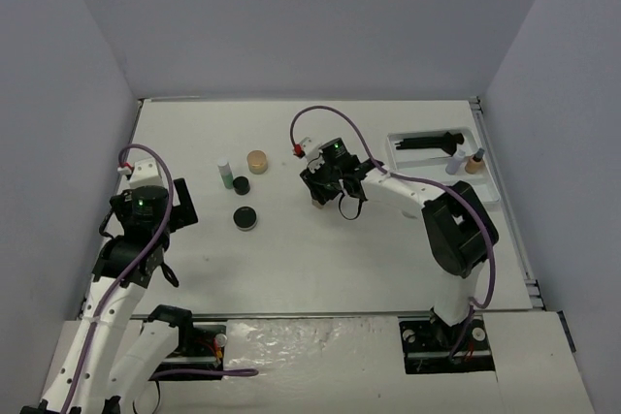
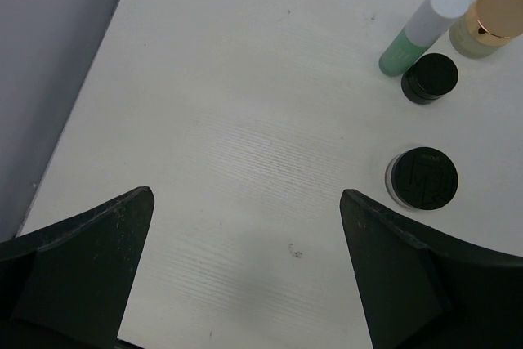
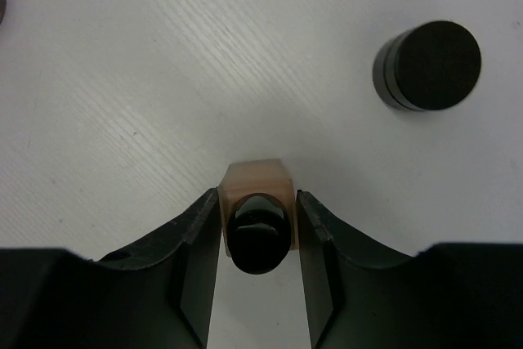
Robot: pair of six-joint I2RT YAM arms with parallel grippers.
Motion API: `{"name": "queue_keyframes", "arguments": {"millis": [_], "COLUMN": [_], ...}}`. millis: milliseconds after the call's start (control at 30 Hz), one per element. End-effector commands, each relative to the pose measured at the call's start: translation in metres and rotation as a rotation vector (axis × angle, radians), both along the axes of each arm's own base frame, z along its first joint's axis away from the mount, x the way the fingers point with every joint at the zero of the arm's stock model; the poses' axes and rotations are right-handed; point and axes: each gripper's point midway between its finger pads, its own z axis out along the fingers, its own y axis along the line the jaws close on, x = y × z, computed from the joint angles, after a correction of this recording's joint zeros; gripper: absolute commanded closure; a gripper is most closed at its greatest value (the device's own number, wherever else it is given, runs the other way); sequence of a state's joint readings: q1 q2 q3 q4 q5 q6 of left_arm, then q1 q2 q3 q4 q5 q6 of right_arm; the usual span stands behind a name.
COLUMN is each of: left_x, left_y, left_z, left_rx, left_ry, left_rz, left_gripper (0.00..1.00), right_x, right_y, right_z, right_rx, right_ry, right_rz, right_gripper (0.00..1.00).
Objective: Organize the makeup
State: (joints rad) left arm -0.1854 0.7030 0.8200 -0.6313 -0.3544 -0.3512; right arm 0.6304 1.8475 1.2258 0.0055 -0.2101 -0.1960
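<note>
My right gripper [image 1: 318, 198] is shut on a small tan bottle with a dark cap [image 3: 255, 188], held upright at or just above the table, mid-table. In the right wrist view its fingers [image 3: 200, 234] press both sides of the bottle. A green bottle [image 1: 225, 175], a tan jar [image 1: 257, 160], a small black jar [image 1: 241, 184] and a black-lidded jar [image 1: 245, 217] stand left of centre. My left gripper [image 1: 182, 206] is open and empty left of them. Its wrist view shows the green bottle [image 2: 417, 34], tan jar [image 2: 490, 22] and both black jars [image 2: 431, 77] [image 2: 423, 177] ahead to the right.
A white compartmented tray [image 1: 419, 157] lies at the far right, holding black brushes [image 1: 427, 141], a clear-grey bottle [image 1: 454, 164] and a tan bottle [image 1: 474, 160]. A black jar [image 3: 426, 65] shows ahead of my right gripper. Walls enclose the table on three sides.
</note>
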Motion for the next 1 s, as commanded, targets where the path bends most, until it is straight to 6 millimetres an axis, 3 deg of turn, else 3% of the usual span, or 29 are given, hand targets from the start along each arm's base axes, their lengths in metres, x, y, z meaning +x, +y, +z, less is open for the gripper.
{"name": "queue_keyframes", "arguments": {"millis": [0, 100, 267, 433, 800, 967], "left_x": [0.014, 0.015, 0.016, 0.017, 0.017, 0.016], "left_y": [-0.007, -0.008, -0.010, -0.011, -0.012, -0.011], "left_z": [0.012, 0.012, 0.011, 0.011, 0.013, 0.014], "left_rx": [-0.013, -0.015, -0.019, -0.019, -0.016, -0.013], "left_ry": [-0.055, -0.052, -0.054, -0.055, -0.064, -0.068], "left_rz": [-0.041, -0.050, -0.063, -0.070, -0.080, -0.080], "left_gripper": [0.03, 0.03, 0.03, 0.03, 0.03, 0.03], "right_x": [0.041, 0.051, 0.061, 0.066, 0.099, 0.102], "right_y": [-0.045, -0.094, -0.186, -0.251, -0.304, -0.312], "right_z": [0.094, 0.115, 0.118, 0.113, 0.089, 0.072], "right_rx": [0.142, 0.178, 0.143, 0.144, 0.088, 0.032], "right_ry": [-0.208, -0.243, -0.294, -0.305, -0.294, -0.293], "right_rz": [-0.265, -0.446, -0.778, -0.997, -1.040, -0.968], "right_gripper": [1.00, 1.00, 1.00, 1.00, 1.00, 1.00]}}
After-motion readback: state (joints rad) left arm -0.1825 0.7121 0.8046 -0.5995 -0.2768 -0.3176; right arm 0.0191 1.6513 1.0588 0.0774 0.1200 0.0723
